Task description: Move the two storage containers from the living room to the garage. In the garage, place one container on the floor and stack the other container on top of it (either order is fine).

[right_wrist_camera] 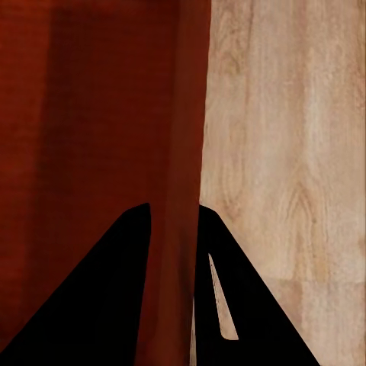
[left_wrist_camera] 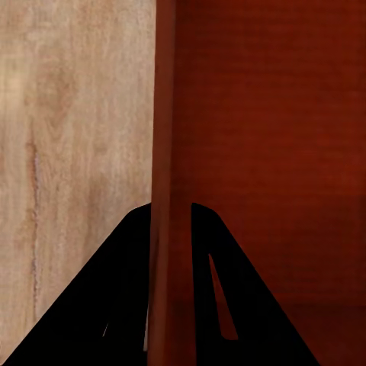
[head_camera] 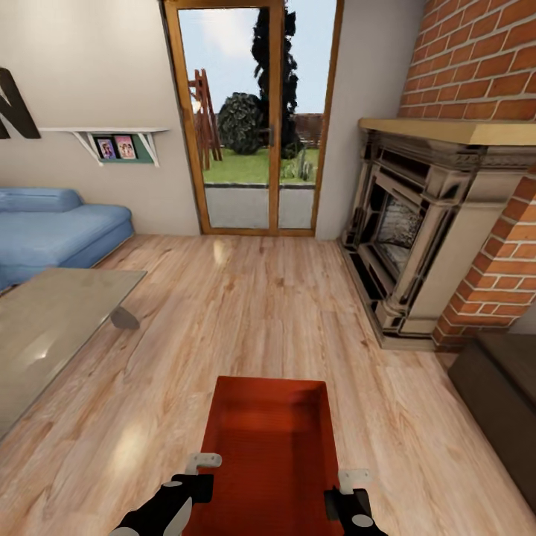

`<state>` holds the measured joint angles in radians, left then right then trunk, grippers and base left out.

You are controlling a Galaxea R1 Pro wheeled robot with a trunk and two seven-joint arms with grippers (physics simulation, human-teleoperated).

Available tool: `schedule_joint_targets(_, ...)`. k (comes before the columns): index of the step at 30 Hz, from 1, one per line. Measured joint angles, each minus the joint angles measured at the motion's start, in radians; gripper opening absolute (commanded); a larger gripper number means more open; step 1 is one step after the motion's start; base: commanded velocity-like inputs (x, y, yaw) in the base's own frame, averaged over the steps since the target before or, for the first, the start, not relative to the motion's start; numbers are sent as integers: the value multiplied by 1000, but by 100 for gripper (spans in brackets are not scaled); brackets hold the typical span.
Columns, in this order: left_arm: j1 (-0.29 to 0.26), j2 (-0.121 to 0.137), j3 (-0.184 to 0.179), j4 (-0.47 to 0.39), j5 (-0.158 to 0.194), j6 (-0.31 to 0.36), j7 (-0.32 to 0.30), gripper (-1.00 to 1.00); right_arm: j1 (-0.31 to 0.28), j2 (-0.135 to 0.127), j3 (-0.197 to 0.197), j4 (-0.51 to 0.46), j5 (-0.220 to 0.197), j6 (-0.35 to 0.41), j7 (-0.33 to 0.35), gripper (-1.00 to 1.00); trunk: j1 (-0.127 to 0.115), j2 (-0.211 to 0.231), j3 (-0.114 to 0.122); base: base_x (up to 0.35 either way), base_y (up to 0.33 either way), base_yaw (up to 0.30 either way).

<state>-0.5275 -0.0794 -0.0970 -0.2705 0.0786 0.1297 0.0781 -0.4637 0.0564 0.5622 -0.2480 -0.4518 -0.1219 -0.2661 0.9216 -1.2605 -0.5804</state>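
Head view: an orange-red storage container (head_camera: 272,447) sits low in the middle, held above the light wood plank floor (head_camera: 246,313), its long axis running straight away from the robot toward the glass doors (head_camera: 253,119). The left gripper (head_camera: 202,463) grips its left wall, the right gripper (head_camera: 354,478) its right wall. A brick fireplace (head_camera: 417,246) stands to the right, a glass table (head_camera: 52,327) and blue sofa (head_camera: 52,231) to the left.

Left wrist view: the jaws straddle the container's thin wall (left_wrist_camera: 164,152), closed on it.

Right wrist view: the jaws clamp the opposite wall (right_wrist_camera: 191,152) likewise.
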Motion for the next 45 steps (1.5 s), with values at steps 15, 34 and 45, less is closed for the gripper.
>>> schedule_joint_targets(15, 0, -1, 2, 1, -2, 0, 0, -100, 0, -1, -2, -1, 2, 2, 0, -100, 0, 0, 0, 0, 0, 137)
schedule_joint_targets(34, 0, -1, 2, 0, -3, 0, 1, -100, 0, -1, 0, -1, 0, 1, -1, -100, 0, 0, 0, 0, 0, 292)
schedule_joint_targets(45, 0, -3, 3, -1, -6, 0, 1, -100, 0, -2, 2, 1, -7, -4, 4, -100, 0, 0, 0, 0, 0, 300)
